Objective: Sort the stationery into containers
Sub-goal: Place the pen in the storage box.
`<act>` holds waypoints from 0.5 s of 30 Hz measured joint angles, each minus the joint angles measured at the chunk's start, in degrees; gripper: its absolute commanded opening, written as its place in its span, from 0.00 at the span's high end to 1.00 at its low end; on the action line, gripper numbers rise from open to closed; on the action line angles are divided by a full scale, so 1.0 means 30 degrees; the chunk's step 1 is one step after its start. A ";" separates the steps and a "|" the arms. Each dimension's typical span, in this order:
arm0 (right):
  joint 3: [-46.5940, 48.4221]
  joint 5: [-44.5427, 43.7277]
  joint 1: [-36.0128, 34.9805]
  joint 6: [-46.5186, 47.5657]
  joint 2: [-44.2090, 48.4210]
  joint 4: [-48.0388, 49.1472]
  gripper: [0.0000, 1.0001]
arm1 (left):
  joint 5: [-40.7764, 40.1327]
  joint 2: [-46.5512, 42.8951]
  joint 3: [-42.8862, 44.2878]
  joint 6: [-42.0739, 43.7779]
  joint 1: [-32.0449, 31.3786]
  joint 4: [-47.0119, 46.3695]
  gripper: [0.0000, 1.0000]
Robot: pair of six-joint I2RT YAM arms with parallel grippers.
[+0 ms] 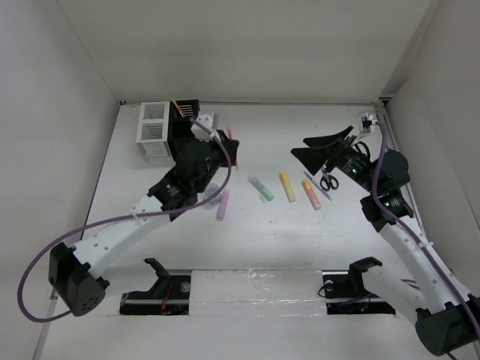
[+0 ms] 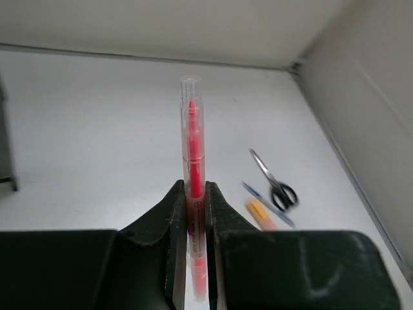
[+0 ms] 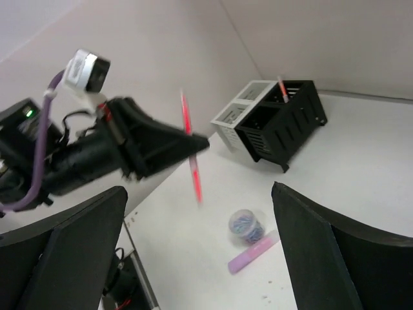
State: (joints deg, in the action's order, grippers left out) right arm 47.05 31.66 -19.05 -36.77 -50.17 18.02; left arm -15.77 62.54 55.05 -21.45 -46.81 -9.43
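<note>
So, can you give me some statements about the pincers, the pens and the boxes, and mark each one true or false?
1. The left pincer is shut on the red pen, held off the table. True.
2. The right pincer grips the scissors. False: its jaws are open and hold nothing, and the scissors lie on the table.
3. The black box holds nothing. False: one reddish pen already stands in it.
4. The purple marker lies on the table, outside both boxes. True.
5. The white box stands far from the black one. False: the two are joined side by side.
</note>
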 measured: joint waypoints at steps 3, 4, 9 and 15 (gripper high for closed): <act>-0.0393 0.0044 0.0911 0.0080 0.0495 -0.0313 0.00 | -0.1151 0.2076 0.1843 -0.0539 0.2630 0.0780 1.00; -0.0459 0.0095 0.0998 0.0124 0.0605 -0.0386 0.00 | -0.1639 0.2725 0.2477 -0.0561 0.3206 0.0947 1.00; -0.1078 0.0306 0.1239 0.0415 0.1275 -0.0495 0.00 | -0.4306 0.7147 0.6717 0.0393 0.5508 0.0867 1.00; -0.1894 0.0685 0.1377 0.0787 0.1603 -0.0852 0.00 | -0.5340 1.1380 0.9588 0.2120 0.8109 -0.0546 1.00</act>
State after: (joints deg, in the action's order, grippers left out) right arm 41.36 33.71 -14.92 -34.41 -45.36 15.46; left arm -31.79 96.68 83.81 -15.09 -22.48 -11.07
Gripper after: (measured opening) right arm 0.999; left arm 0.065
